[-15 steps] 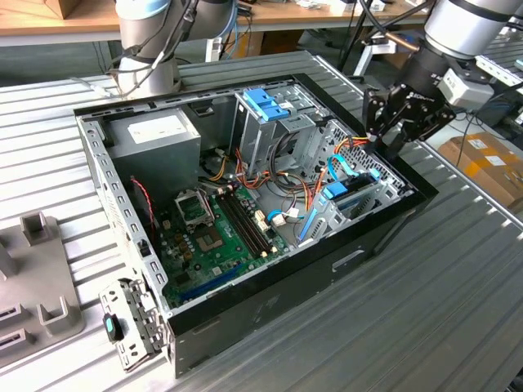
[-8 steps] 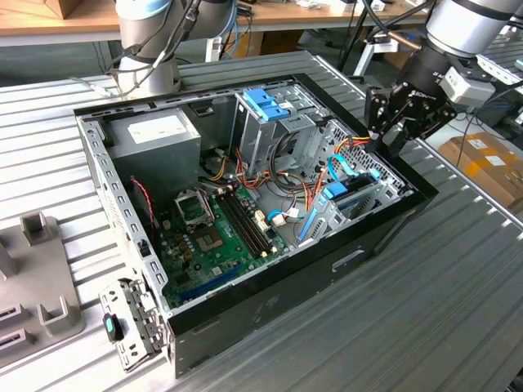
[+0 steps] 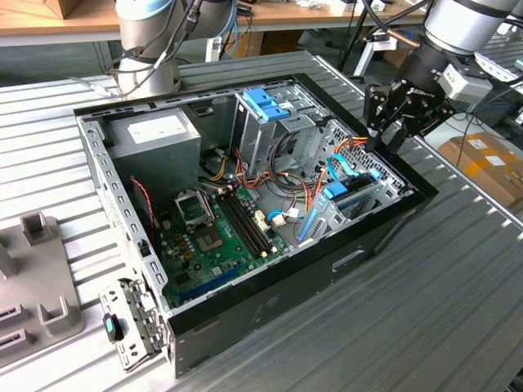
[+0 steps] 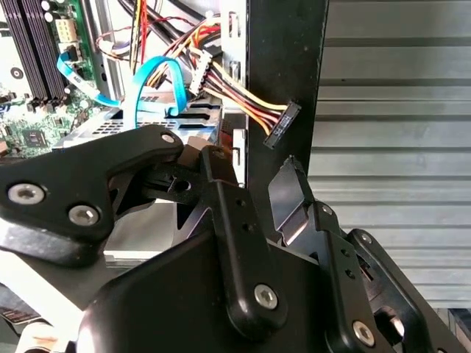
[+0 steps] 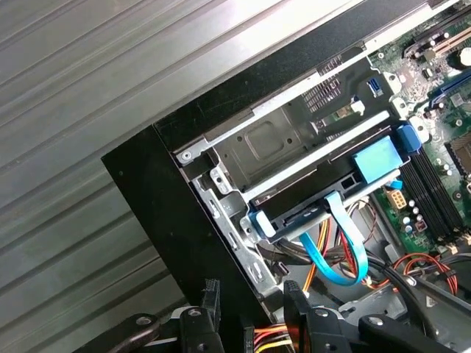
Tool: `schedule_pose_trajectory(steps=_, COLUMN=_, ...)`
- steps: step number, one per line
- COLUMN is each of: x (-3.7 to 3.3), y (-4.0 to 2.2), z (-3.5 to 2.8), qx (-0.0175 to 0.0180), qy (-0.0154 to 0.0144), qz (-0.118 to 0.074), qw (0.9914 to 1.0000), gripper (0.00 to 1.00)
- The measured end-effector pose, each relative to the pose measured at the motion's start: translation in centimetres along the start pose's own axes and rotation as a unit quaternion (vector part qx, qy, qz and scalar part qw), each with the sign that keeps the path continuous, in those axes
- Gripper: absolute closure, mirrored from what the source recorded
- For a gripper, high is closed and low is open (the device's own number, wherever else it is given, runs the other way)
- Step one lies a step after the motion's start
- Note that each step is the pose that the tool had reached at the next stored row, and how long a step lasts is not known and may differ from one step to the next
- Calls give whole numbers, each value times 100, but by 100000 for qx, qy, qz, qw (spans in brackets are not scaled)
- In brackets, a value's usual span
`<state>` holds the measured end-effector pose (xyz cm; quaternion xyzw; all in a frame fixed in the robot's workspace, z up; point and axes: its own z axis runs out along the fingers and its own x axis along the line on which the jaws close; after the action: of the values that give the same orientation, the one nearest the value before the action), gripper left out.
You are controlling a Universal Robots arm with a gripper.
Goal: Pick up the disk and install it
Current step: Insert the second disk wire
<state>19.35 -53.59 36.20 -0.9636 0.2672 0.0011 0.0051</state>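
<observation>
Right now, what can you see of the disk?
The disk sits slotted in the metal bay at the case's front corner, seen edge-on: a dark flat slab in a light-blue plastic carrier with a blue tab. A blue ribbon cable loops from its end. The gripper hovers above the case wall, not touching it.

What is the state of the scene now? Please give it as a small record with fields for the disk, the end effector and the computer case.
disk: in its light-blue carrier, lying in the drive bay at a corner of the case
end effector: open, holding nothing, above the case's edge close to the disk
computer case: open, lying on its side on the ribbed metal table
blue cable: looped beside the disk
</observation>
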Motion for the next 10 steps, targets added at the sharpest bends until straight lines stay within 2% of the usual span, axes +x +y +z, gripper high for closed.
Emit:
schedule_pose_trajectory(steps=7, x=-11, y=-83, z=1, qx=12, qy=-8, qz=8, qw=100000, gripper=53)
schedule_pose_trajectory(steps=10, x=-26, y=-151, z=1, qx=8, qy=-4, qz=6, qw=100000, gripper=53)
